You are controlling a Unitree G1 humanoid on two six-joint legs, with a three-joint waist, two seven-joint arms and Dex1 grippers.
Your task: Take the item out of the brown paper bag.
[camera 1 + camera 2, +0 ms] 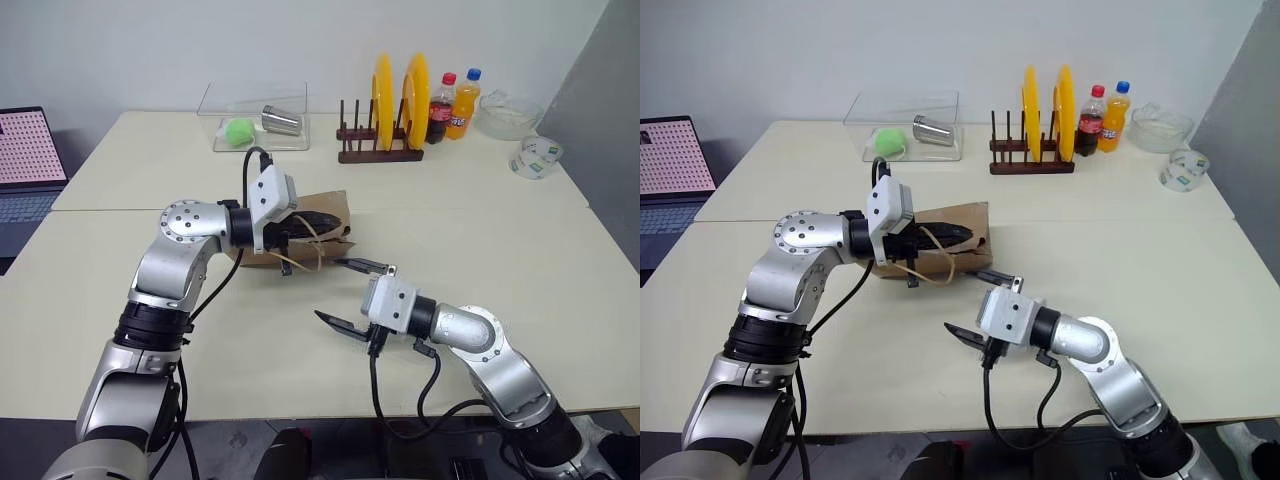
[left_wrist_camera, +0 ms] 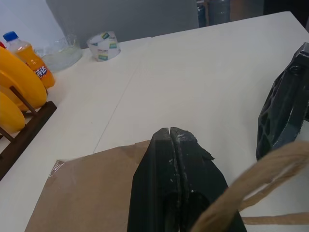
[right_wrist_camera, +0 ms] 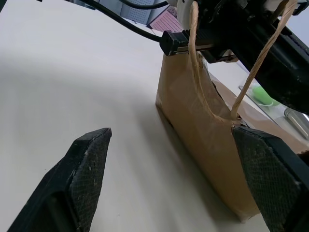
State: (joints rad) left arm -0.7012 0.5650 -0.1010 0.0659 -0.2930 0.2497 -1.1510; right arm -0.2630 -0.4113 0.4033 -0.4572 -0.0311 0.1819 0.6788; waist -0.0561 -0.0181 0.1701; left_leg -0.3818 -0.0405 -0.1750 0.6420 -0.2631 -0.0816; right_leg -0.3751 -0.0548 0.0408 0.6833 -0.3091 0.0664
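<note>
Plainly, the left claw (image 1: 940, 237) is pressed together on the bag (image 1: 962, 226), lying on the worktop (image 1: 1140, 230); the right claw (image 1: 980, 303) is spread just before its mouth. The item is unseen, presumably inside. Reaching in may snag the cord handles (image 1: 930, 262) or drag the bag. Plate rack (image 1: 1032, 160), bottles (image 1: 1104, 118) and tape (image 1: 1184, 168) stand well beyond the bag, clear.

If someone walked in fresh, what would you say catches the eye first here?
Mid-table, the left gripper is shut on the brown paper bag at its mouth, the cord handles dangling below. Just in front, the right gripper waits with jaws wide open, empty. At the back, two yellow plates stand in a rack.
</note>
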